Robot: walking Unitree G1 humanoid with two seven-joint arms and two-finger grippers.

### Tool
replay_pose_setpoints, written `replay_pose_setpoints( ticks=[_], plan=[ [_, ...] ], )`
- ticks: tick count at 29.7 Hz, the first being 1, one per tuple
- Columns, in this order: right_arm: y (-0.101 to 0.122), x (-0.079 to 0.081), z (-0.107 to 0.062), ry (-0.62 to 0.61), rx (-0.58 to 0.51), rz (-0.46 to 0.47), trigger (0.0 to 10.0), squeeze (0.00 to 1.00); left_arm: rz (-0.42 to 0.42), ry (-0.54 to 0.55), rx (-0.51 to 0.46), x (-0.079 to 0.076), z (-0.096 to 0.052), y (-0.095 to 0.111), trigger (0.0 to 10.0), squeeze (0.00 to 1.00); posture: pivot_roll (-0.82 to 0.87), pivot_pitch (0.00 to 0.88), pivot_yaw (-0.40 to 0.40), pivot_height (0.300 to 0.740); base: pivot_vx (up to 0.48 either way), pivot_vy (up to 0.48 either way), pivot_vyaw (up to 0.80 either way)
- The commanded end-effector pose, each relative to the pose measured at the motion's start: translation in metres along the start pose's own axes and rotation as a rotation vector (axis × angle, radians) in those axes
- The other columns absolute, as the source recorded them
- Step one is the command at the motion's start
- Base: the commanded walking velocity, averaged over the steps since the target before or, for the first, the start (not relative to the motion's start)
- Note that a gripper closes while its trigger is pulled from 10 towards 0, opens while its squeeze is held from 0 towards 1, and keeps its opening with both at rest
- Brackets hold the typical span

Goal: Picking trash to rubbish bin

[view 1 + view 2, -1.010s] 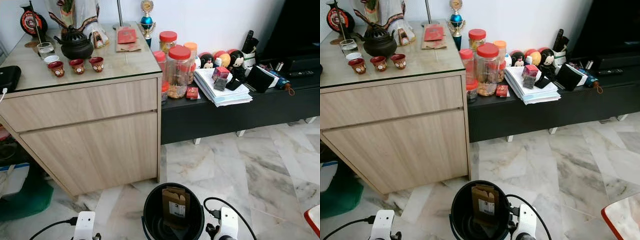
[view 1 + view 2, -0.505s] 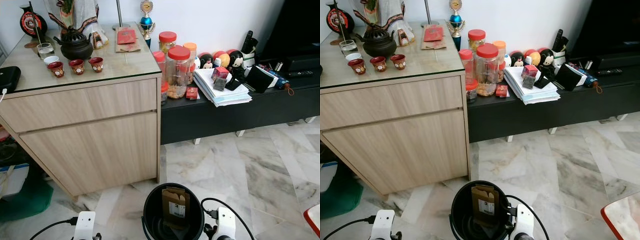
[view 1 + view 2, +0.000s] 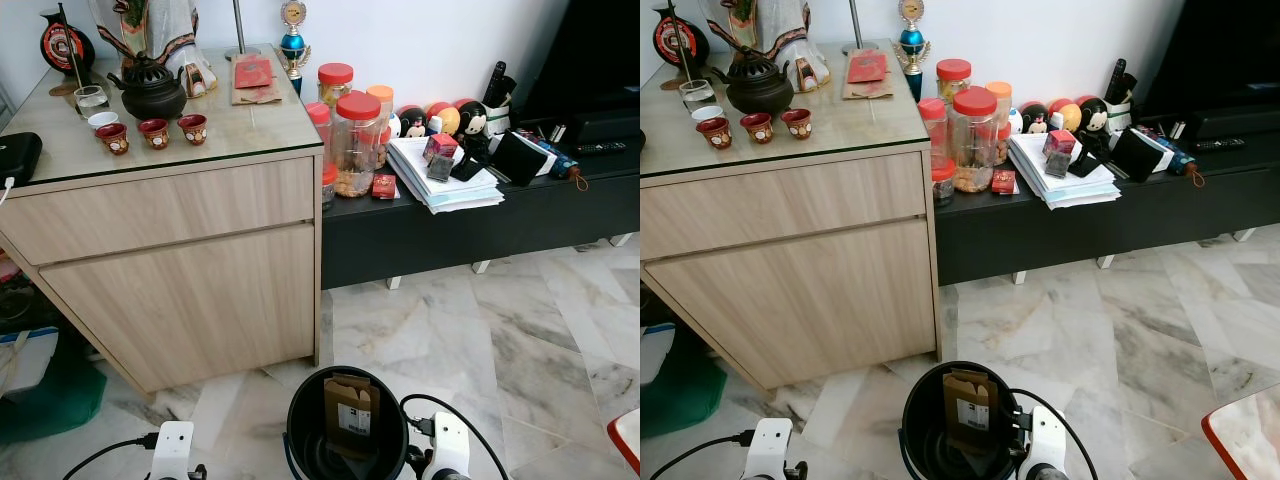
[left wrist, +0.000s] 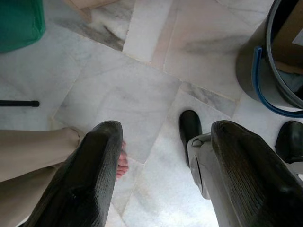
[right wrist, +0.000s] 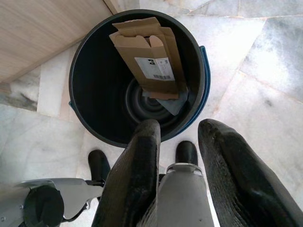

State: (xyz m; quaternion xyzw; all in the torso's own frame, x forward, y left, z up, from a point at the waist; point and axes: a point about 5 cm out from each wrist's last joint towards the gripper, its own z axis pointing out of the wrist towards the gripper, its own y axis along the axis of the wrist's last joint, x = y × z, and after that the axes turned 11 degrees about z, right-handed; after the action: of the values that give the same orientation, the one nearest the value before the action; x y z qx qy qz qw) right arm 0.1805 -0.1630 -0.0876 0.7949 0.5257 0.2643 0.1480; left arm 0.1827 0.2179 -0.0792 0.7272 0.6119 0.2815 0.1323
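Over the last second the scene is unchanged: flattened cardboard box (image 5: 150, 56) rests inside the black rubbish bin (image 5: 83, 101). Right gripper (image 5: 182, 184) hangs empty, fingers parted; left gripper (image 4: 163, 175) spread wide above marble floor (image 4: 142, 71). Deposit judged complete

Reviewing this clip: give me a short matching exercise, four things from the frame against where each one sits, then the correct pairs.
Things:
1. cardboard box
2. black teapot
3. stack of papers
4. green bag

Places:
A. on the low black TV bench
B. on the floor left of the wooden cabinet
C. inside the black bin
D. on the cabinet's glass top

Pairs: 1-C, 2-D, 3-A, 4-B
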Motion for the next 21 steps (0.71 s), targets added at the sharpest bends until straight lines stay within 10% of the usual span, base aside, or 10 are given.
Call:
replay_pose_setpoints(
  ticks=[1,21],
  plan=[
    [0.0015,0.0006,0.0003,0.003,-0.002,-0.012,10.0,0.00,-0.014,-0.006,-0.004,-0.0016,0.0002,0.0012,10.0,0.00,0.01,0.000,-0.015,0.740,-0.311,0.000,0.00],
    [0.0011,0.0025,0.0005,0.012,0.002,-0.014,10.0,0.00,-0.022,-0.010,0.009,-0.0036,-0.0003,-0.0024,10.0,0.00,0.01,0.000,-0.021,0.740,-0.285,0.000,0.00]
  ],
)
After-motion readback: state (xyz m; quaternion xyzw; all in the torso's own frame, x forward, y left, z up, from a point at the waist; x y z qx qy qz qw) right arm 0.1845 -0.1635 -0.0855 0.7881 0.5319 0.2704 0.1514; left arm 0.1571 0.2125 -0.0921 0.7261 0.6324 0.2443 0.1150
